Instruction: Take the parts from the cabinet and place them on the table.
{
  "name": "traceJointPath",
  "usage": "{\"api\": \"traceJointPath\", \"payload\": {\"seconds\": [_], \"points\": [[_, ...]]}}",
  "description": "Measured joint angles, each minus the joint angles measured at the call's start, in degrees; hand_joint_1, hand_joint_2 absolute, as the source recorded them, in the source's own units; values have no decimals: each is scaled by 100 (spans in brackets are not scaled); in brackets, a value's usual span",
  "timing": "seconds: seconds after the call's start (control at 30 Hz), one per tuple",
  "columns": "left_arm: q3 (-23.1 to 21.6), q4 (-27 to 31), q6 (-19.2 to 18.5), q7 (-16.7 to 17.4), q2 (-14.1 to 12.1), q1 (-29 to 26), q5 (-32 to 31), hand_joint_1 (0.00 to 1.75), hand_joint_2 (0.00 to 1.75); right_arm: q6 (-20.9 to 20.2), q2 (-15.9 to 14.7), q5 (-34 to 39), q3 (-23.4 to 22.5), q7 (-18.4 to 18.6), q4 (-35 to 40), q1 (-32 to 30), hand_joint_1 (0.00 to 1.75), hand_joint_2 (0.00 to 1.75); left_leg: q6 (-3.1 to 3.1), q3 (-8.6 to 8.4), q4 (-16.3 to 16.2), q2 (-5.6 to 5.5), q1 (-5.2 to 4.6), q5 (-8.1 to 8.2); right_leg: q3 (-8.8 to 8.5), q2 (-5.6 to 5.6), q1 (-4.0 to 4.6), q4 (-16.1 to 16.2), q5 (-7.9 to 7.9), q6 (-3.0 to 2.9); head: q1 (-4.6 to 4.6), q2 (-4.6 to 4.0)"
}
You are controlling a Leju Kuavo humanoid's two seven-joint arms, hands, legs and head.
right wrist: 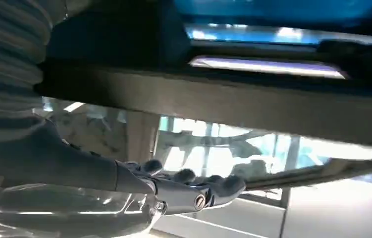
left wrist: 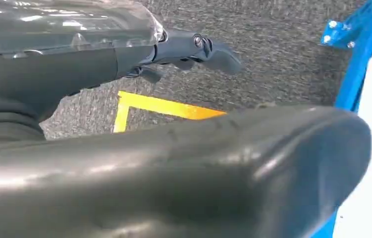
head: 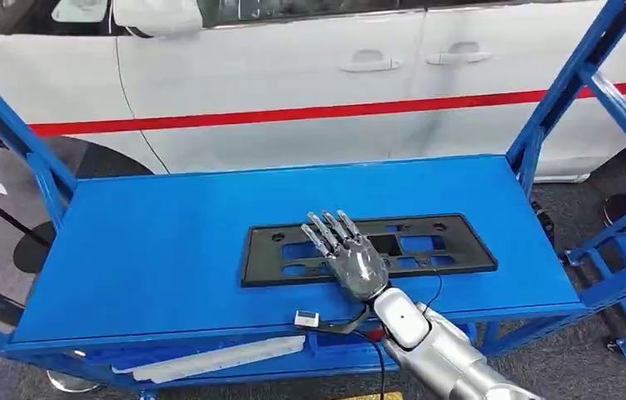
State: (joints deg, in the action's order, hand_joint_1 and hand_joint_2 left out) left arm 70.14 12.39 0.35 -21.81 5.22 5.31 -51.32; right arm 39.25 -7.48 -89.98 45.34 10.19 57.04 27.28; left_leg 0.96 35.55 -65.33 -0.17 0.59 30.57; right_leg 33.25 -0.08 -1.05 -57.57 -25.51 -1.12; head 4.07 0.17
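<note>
A black rectangular frame part point(head: 438, 247) with several cut-outs lies flat on the blue table point(head: 151, 250), a little right of the middle. My right hand point(head: 349, 252) is spread over the frame's left-middle section, fingers stretched toward the far side. In the right wrist view the fingers point(right wrist: 193, 194) hang slightly apart from the frame's dark edge point(right wrist: 233, 101), with light showing between them and nothing in the grasp. My left hand point(left wrist: 75, 69) hangs beside the body above grey carpet, its thumb point(left wrist: 198, 168) and fingers point(left wrist: 198, 49) apart and holding nothing.
A white car point(head: 309, 75) with a red stripe stands close behind the table. Blue slanted posts point(head: 559, 92) rise at both ends. A long white part point(head: 209, 358) lies on the lower shelf. A small white device point(head: 307, 317) with a cable is fixed to my right wrist, over the front edge.
</note>
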Motion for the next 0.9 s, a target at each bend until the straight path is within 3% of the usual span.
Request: {"api": "traceJointPath", "payload": {"seconds": [0.03,0.07,0.1,0.13,0.17,0.23,0.27,0.4,0.43,0.47,0.53,0.57,0.6,0.63,0.67,0.7,0.73,0.77,0.8,0.83,0.9], "points": [[24,0,0,-2,0,-3,6,0,0,-68,-18,0,90,94,-92,69,129,175,19,237,-508,0,9,218,-1,0,9,0,-1,-3,-2,0],[44,0,-2,-4,0,-15,28,0,0,-144,-66,0,170,186,-179,136,147,175,32,436,-922,1,12,352,0,-1,17,-2,-4,-8,-2,0],[63,0,-4,-11,0,-31,39,0,0,-216,-109,0,240,278,-253,190,154,175,34,525,-1095,1,13,351,-6,1,23,-2,-4,-7,-2,0],[74,0,-9,-18,-2,-41,48,0,0,-296,-159,0,320,401,-314,242,161,175,27,482,-992,1,13,225,-15,4,25,-4,-4,-7,-2,0],[83,0,-15,-31,-9,-43,50,0,0,-390,-225,0,382,532,-351,299,159,175,13,300,-597,1,12,-29,-26,6,25,-8,-6,-2,-2,0],[100,0,-31,-53,-20,-38,52,0,0,-557,-370,0,450,769,-400,391,166,175,-33,-231,479,3,13,-512,-49,2,25,-18,-21,40,-2,0],[107,0,-44,-59,-17,-34,52,0,0,-610,-451,0,456,839,-426,427,166,175,-56,-330,714,1,-8,-444,-31,-1,67,-43,-37,84,-2,0],[111,0,-98,-85,-17,-73,11,0,0,-721,-719,11,448,970,-478,461,175,175,-220,-308,736,-10,-28,-499,-27,3,53,-10,5,232,-2,0],[111,0,-107,-85,-11,-70,-11,0,0,-728,-770,11,439,1007,-478,440,175,175,-264,-326,775,3,2,-533,-19,8,25,-70,-47,262,-2,0],[111,0,-116,-90,-13,-62,-18,0,0,-734,-815,11,426,1027,-478,421,175,175,-290,-322,780,6,2,-539,71,8,28,-268,-211,287,-2,0],[111,0,-125,-94,-17,-56,-26,0,0,-739,-894,11,397,1064,-476,379,175,175,-329,-299,778,10,-11,-547,501,9,23,-1179,-688,329,-2,0],[111,0,-133,-96,-17,-60,-26,0,0,-741,-918,11,384,1077,-474,352,175,175,-336,-293,776,9,-17,-546,707,9,25,-1610,-845,341,-2,0],[114,0,-140,-98,-17,-67,-26,0,0,-743,-920,11,369,1079,-474,332,175,175,-338,-293,775,8,-25,-544,826,9,25,-1845,-873,342,-2,0],[114,0,-142,-98,-17,-76,-26,0,0,-745,-922,11,351,1079,-474,322,175,175,-340,-303,774,7,-32,-543,804,9,26,-1797,-763,334,-2,0],[116,0,-155,-101,-17,-77,-26,0,0,-747,-927,11,338,1075,-472,314,175,175,-340,-311,774,4,-39,-542,689,9,29,-1549,-585,315,-2,0],[116,0,-168,-109,-17,-75,-24,0,0,-758,-935,11,319,1068,-472,304,175,175,-338,-324,774,-3,-48,-541,478,9,37,-1127,-353,281,-2,0],[116,0,-190,-138,-15,-72,-22,0,0,-769,-938,9,295,1042,-458,306,175,175,-335,-341,775,-4,-66,-538,118,9,71,-430,-44,207,-2,0],[116,0,-208,-168,-7,-69,-22,0,0,-769,-938,9,266,1011,-454,310,175,175,-329,-347,776,-2,-62,-536,-78,4,103,-5,-29,128,-2,0],[116,0,-210,-209,4,-66,-24,0,0,-769,-938,9,242,986,-450,307,175,175,-302,-338,774,-3,-95,-528,-82,-13,118,-3,-57,115,-2,0],[116,0,-205,-298,-2,-64,-24,0,175,-760,-938,9,198,911,-448,294,175,175,-264,-327,775,-6,-72,-530,-81,-20,131,33,-14,114,-2,0],[118,0,-190,-472,-2,-65,-31,0,175,-730,-935,9,109,832,-445,257,175,175,-209,-349,800,-6,-55,-543,-81,-14,149,47,-9,88,-2,0]]}}
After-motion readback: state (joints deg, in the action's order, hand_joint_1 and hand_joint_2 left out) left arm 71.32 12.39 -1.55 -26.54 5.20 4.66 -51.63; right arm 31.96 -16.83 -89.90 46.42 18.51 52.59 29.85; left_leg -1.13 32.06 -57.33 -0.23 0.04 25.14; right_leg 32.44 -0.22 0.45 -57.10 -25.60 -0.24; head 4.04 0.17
